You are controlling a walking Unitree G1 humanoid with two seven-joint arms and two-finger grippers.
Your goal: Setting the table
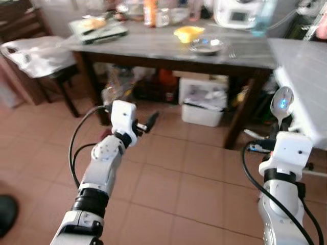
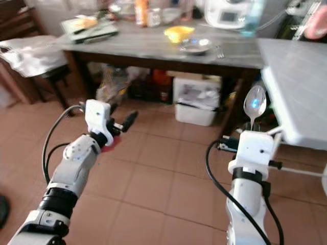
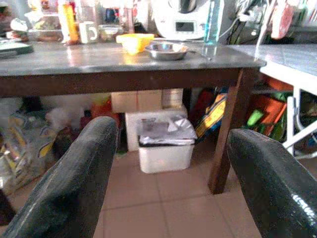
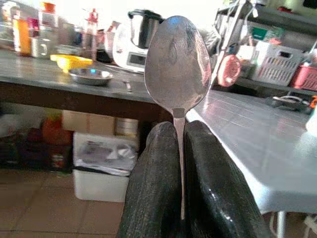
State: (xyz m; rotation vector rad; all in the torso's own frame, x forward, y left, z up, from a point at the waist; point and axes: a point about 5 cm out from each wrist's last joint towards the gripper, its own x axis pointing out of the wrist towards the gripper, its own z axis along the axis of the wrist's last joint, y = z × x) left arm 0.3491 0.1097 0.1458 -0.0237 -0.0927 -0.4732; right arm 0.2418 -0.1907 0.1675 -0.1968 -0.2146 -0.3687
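Presently on record: one silver metal spoon (image 4: pixel 177 64), pinched by its handle between the pressed-together black fingers of the right gripper (image 4: pixel 181 163), bowl upright above the fingertips, held in the air just beside the near edge of the pale grey tiled counter (image 1: pixel 306 76). Left gripper (image 3: pixel 168 173) — fingers spread wide, nothing between them — raised over the terracotta tile floor (image 1: pixel 173 168), pointing toward the dark wooden table with a grey top (image 1: pixel 168 48). On that table, toward its right end: a yellow plastic bowl (image 1: pixel 188 33) and, just beside it, a shallow steel dish (image 1: pixel 206 46); a white kitchen appliance (image 1: pixel 237 13) stands at the far edge. Under the table — a white plastic bin (image 1: pixel 204 104) lined with a bag.
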